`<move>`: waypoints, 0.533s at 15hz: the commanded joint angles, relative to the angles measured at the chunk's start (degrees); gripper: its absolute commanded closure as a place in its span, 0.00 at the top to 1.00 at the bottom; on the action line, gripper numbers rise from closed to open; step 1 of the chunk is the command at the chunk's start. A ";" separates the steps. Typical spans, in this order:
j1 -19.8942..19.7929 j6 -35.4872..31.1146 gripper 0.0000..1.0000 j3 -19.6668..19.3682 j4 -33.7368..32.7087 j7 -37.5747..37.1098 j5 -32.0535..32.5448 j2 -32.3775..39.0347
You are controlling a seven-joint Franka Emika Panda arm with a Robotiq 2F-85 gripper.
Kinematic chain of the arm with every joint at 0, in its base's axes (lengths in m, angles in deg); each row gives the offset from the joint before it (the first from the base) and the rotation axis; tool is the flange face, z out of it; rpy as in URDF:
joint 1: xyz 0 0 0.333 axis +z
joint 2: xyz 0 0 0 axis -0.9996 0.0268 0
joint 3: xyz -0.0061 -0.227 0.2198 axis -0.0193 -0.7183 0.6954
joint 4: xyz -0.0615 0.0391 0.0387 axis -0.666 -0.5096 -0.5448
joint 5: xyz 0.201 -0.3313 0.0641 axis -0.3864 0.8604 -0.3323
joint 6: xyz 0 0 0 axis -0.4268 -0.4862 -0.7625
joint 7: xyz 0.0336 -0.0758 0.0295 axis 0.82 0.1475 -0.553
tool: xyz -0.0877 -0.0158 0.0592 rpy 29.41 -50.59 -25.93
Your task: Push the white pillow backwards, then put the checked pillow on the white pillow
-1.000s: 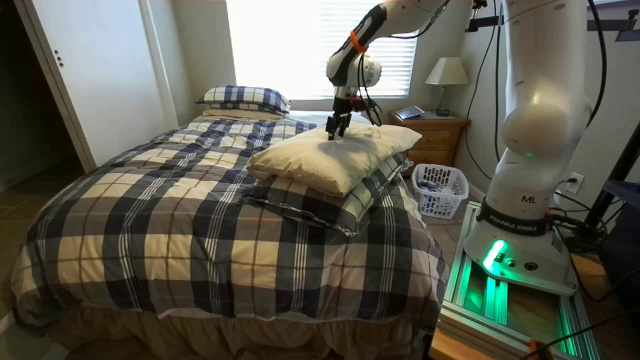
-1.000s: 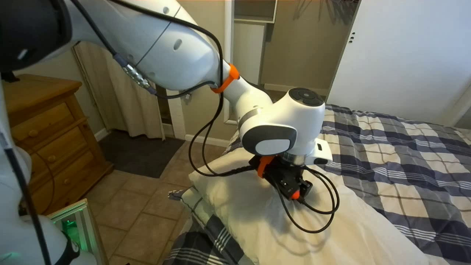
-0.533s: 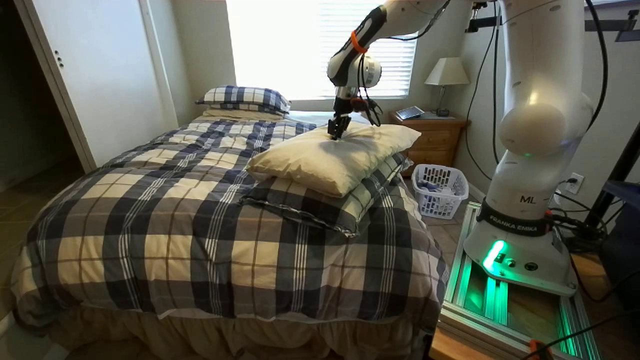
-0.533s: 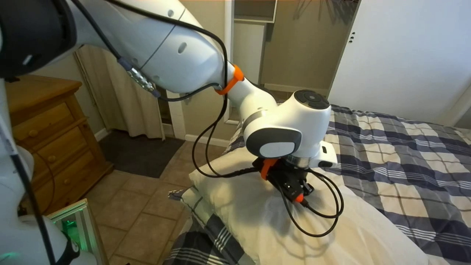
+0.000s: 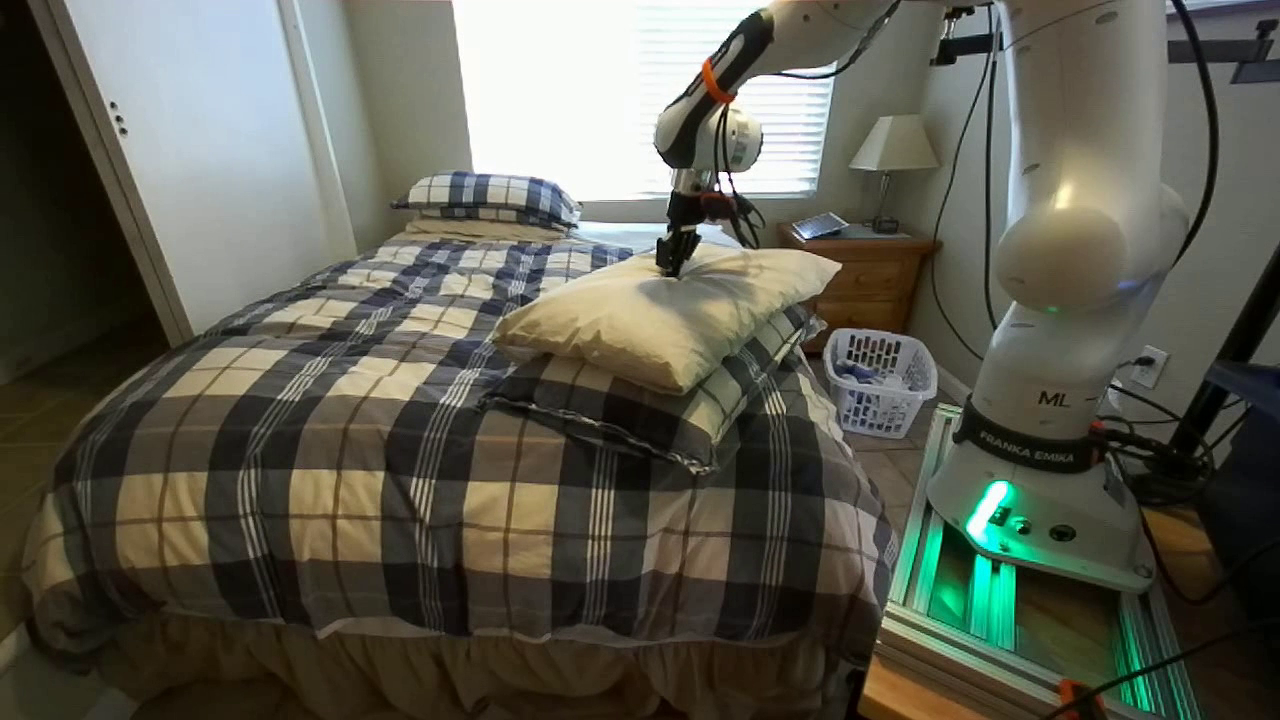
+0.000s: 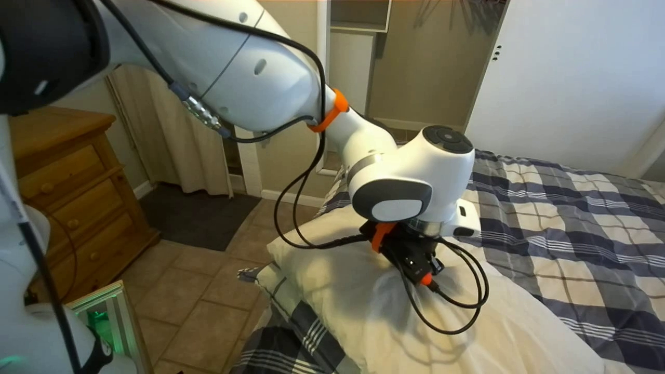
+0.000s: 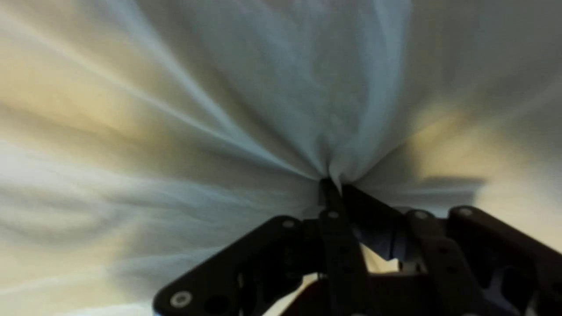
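White pillow (image 5: pixel 650 325) rests atop the checked pillow (image 5: pixel 640 412); fingers (image 7: pixel 369 210), nearly together, grip the white one by a pinched fold, creases radiating, presumably to shift it backwards, freeing the one beneath.

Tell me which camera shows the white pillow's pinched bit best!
The wrist view: close up, the white pillow gathers between the jaws. Both exterior views show more pillow, but the pinch is tiny or hidden.

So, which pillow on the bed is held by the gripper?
The plain cream pillow, on the checked pillow: the gripper pinches its cloth. The checked one and the plaid pillow by the window are patterned, not gripped.
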 commanded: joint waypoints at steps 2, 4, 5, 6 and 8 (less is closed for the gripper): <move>0.20 2.84 0.03 0.72 -2.47 -1.55 0.64 -2.75; -0.44 5.21 0.03 0.28 -6.23 -1.51 -0.02 -2.39; -1.03 6.60 0.02 0.20 -8.77 -0.94 -0.74 -1.76; -1.57 8.19 0.03 0.32 -11.01 -0.20 -1.68 -1.24; -2.21 11.05 0.03 0.48 -15.69 0.44 -2.48 0.14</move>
